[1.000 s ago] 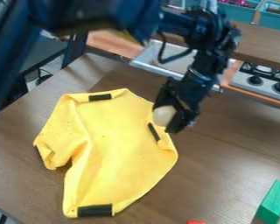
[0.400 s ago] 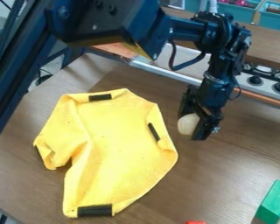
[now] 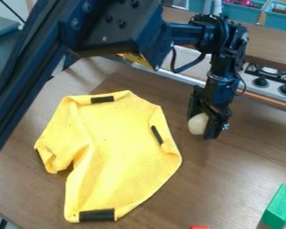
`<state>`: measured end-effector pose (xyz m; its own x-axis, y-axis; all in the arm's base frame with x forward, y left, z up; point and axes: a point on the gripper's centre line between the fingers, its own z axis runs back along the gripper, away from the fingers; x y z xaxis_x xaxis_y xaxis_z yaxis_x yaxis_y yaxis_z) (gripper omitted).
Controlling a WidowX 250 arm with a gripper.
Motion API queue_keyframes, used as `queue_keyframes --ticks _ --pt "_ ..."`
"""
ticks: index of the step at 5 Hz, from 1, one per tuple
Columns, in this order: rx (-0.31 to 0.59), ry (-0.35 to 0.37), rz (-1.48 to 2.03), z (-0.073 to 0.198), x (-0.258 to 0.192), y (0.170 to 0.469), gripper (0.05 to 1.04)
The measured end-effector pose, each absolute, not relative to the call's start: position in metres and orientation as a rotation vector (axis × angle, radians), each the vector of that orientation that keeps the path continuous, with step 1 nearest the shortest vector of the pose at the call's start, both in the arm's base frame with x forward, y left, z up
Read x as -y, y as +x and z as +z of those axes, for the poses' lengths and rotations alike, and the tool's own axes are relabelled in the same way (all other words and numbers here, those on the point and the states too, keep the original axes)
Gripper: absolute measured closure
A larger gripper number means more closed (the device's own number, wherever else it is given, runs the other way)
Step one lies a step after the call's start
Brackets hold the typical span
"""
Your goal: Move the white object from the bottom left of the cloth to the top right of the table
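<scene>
My gripper [image 3: 203, 125] hangs over the brown table [image 3: 229, 170], to the right of the cloth's upper right edge. It is shut on the white object [image 3: 198, 124], a rounded piece whose left side shows between the fingers. The yellow cloth [image 3: 121, 143] lies spread on the table with folded edges and dark strips along them. Whether the white object touches the table, I cannot tell.
A green block [image 3: 279, 206] lies at the lower right, and a red piece [image 3: 199, 227] shows at the bottom edge. Behind the gripper, the sink's rim [image 3: 190, 79] and a stove [image 3: 269, 83] border the table.
The gripper has moved right, away from the cloth's edge, carrying the white object. Most recently it shifted slightly up and right in the view. The cloth lies unchanged.
</scene>
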<state>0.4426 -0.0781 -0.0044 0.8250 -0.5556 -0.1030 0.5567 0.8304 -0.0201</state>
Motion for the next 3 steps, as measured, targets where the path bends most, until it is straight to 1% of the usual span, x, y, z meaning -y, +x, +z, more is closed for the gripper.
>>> queue_keyframes --ticks 1,3 --pt "-0.128 -0.002 -0.575 -0.022 0.077 0.442 0.081" --pt "-0.13 -0.053 -0.547 -0.023 0.06 0.441 0.085"
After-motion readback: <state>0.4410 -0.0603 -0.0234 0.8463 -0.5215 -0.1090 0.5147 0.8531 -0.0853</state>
